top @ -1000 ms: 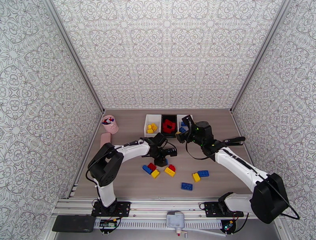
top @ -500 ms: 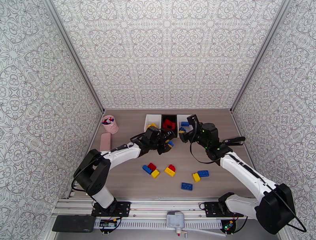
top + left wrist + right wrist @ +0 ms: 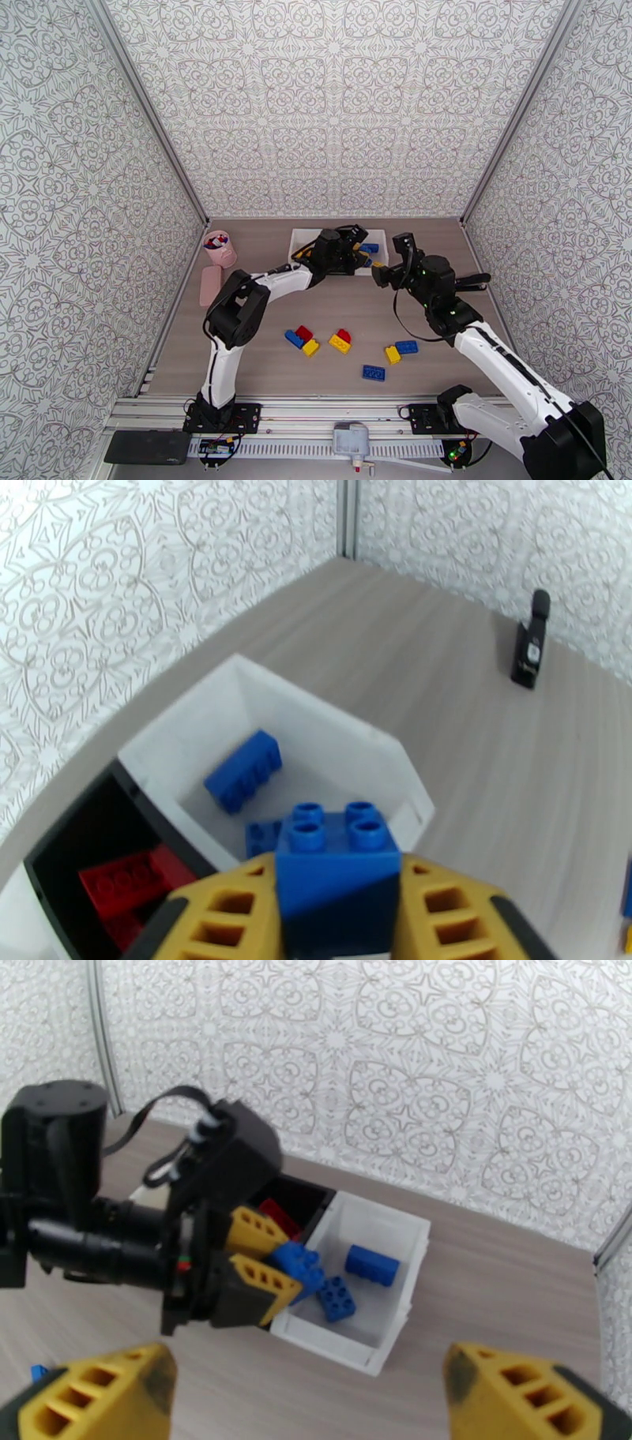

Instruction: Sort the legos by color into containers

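My left gripper is shut on a blue lego and holds it just above the near rim of the right white container, where two blue legos lie. Beside that stands the black container with red legos. In the right wrist view, the left gripper with its blue lego hangs at the white container's left edge. My right gripper is open and empty, drawn back to the right. Several loose legos lie mid-table.
A pink cup and a flat pink case sit at the left wall. The left white container holds yellow legos. A small black device stands near the right wall. Open table lies between the loose legos and the containers.
My left gripper has carried the blue lego from mid-table back to the right white container. My right gripper has pulled away from the containers toward the right, staying open.
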